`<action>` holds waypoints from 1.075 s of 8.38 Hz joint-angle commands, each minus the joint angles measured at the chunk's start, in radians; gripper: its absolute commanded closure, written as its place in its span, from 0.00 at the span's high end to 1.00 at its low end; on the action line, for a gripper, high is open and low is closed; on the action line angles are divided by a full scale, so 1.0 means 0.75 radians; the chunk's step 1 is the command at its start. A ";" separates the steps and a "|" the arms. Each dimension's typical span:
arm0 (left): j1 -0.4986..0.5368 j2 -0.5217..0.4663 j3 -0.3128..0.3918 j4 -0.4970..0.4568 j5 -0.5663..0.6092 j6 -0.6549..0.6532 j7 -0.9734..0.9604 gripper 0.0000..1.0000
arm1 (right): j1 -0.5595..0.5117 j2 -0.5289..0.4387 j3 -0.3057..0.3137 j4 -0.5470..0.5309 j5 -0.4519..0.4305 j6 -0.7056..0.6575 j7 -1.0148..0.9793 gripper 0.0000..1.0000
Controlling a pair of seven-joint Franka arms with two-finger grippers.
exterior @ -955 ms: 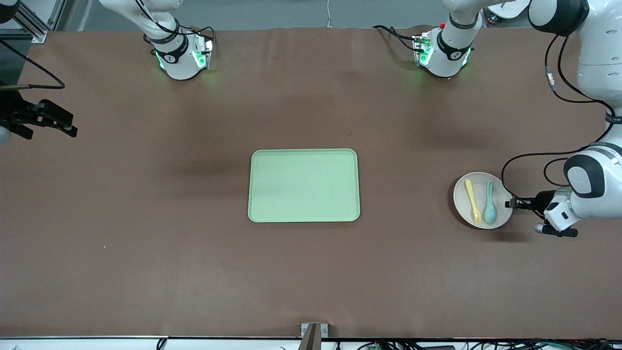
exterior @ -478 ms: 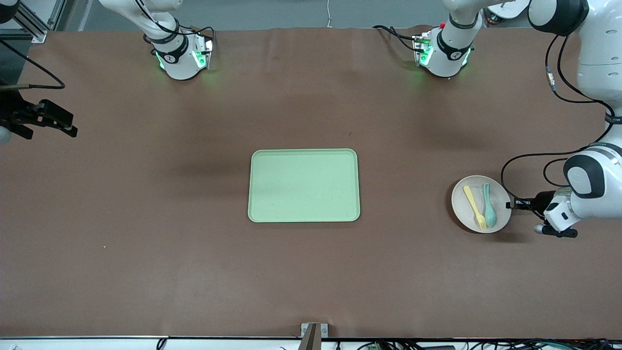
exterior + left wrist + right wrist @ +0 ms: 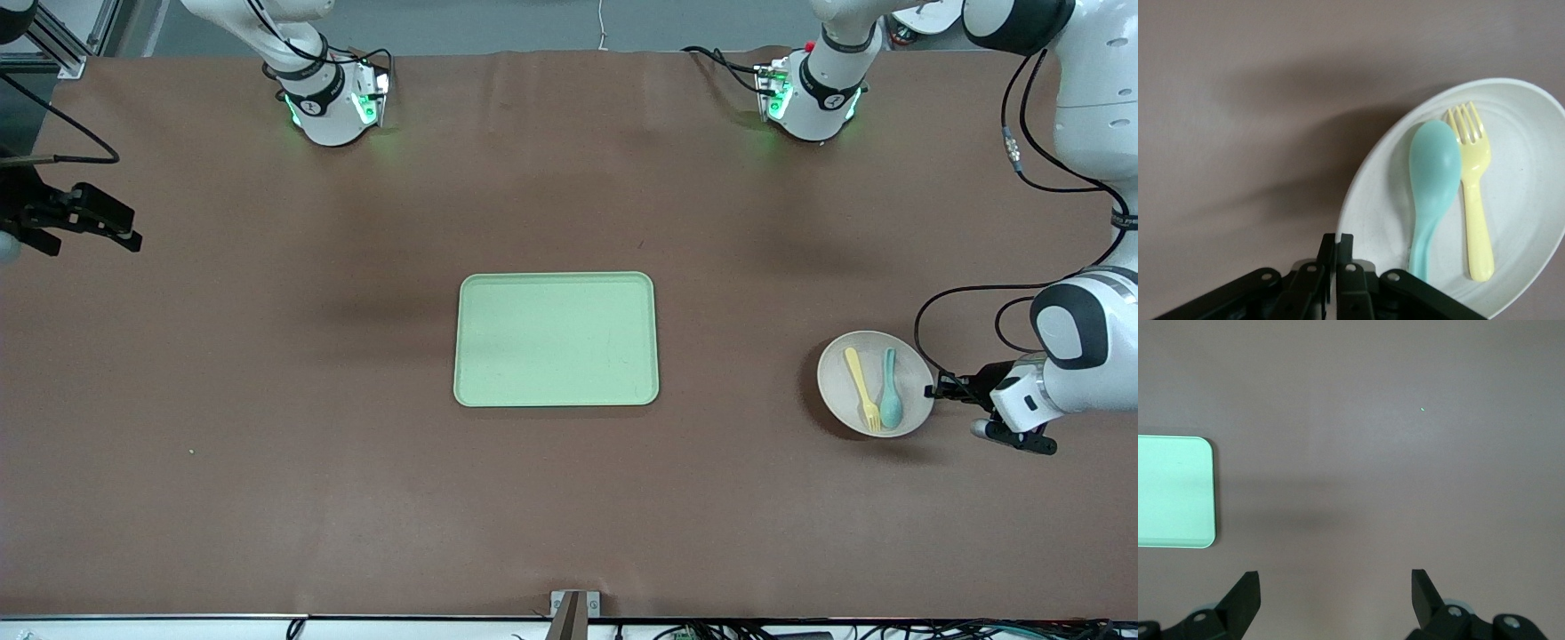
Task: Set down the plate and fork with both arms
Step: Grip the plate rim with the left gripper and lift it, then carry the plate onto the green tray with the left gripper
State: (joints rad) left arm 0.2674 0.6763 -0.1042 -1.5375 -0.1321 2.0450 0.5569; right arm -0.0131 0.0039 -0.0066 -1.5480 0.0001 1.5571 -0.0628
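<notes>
The round cream plate (image 3: 853, 402) is at the left arm's end of the table, lifted and tilted. On it lie the pale-yellow fork (image 3: 861, 388) and a teal spoon (image 3: 890, 388) side by side. My left gripper (image 3: 935, 389) is shut on the plate's rim. In the left wrist view the plate (image 3: 1531, 220), the fork (image 3: 1475, 193) and the spoon (image 3: 1431, 180) show just past my left gripper (image 3: 1337, 241). My right gripper (image 3: 124, 233) is open and empty, waiting over the right arm's end of the table; it also shows in the right wrist view (image 3: 1335, 577).
A rectangular light-green tray (image 3: 556, 340) lies in the middle of the table; its corner shows in the right wrist view (image 3: 1171, 492). The two arm bases (image 3: 331, 107) (image 3: 811, 100) stand along the table's farthest edge. A metal bracket (image 3: 573, 606) sits at the nearest edge.
My left gripper has moved the plate a little toward the front camera and tilted it more; the fork and spoon slid with it. The right arm has not moved.
</notes>
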 commanded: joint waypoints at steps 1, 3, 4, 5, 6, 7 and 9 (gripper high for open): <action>-0.007 -0.065 -0.090 0.013 0.059 -0.065 -0.008 0.00 | 0.013 -0.011 0.001 -0.028 -0.016 0.026 0.026 1.00; -0.137 -0.067 -0.111 0.078 0.096 -0.192 -0.197 0.00 | 0.052 0.001 0.003 -0.032 -0.016 0.031 0.028 1.00; -0.235 -0.069 -0.111 0.095 0.119 -0.221 -0.367 0.00 | 0.087 0.017 0.001 -0.032 -0.016 0.037 0.043 1.00; -0.317 -0.079 -0.111 0.095 0.121 -0.221 -0.494 0.00 | 0.101 0.025 0.001 -0.032 -0.016 0.043 0.067 1.00; -0.433 -0.080 -0.111 0.095 0.127 -0.221 -0.661 0.00 | 0.124 0.032 0.003 -0.032 -0.012 0.055 0.077 1.00; -0.538 -0.080 -0.111 0.095 0.159 -0.219 -0.805 0.00 | 0.140 0.036 0.005 -0.032 -0.004 0.057 0.116 1.00; -0.679 -0.061 -0.109 0.095 0.150 -0.193 -0.993 0.00 | 0.191 0.058 0.005 -0.034 0.073 0.086 0.125 1.00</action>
State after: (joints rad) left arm -0.2070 0.6315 -0.1937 -1.4732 -0.0309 1.9031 -0.1327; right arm 0.1026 0.0421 -0.0001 -1.5665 0.0286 1.6074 0.0056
